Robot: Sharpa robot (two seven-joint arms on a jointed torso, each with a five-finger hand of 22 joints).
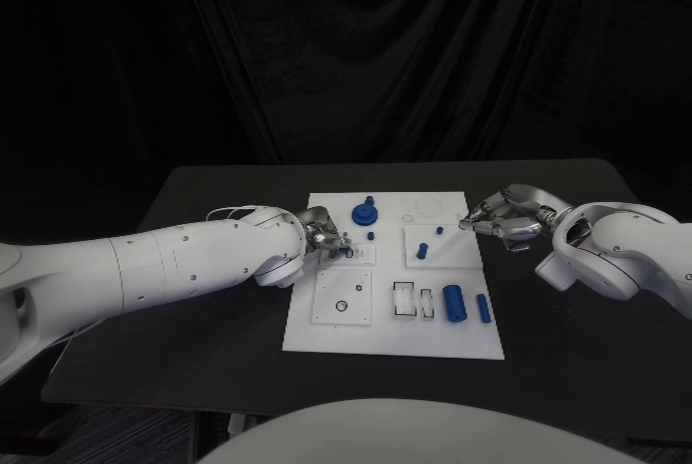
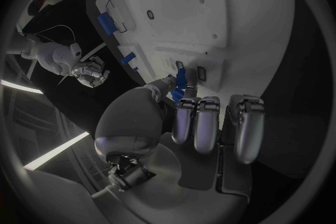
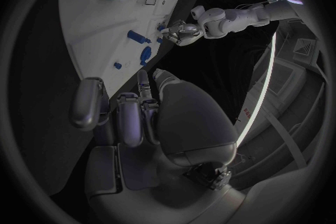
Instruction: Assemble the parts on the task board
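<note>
Presently the task board [image 1: 346, 334] lies flat at the middle of the black table [image 1: 216, 184], and my two hands work at its far half. On the board's near right lie a large blue cylinder [image 1: 454, 302] and, just beside it, a slimmer blue bar [image 1: 483, 307]; a round blue knob part [image 1: 364, 215] stands near the far edge.

My left hand [image 1: 320, 236] pinches a small blue peg [image 2: 181, 79] between thumb and finger, the peg's tip at the board's surface beside two small dark slots. Judgement: seating it well calls for holding the peg upright over its hole, pressing straight down, and releasing only once it stands unaided.

My right hand [image 1: 505, 222] hovers at the board's far right edge with fingers curled in; I cannot tell from these views whether it holds anything.

No brand, label or legible writing is visible on board, parts or table.
</note>
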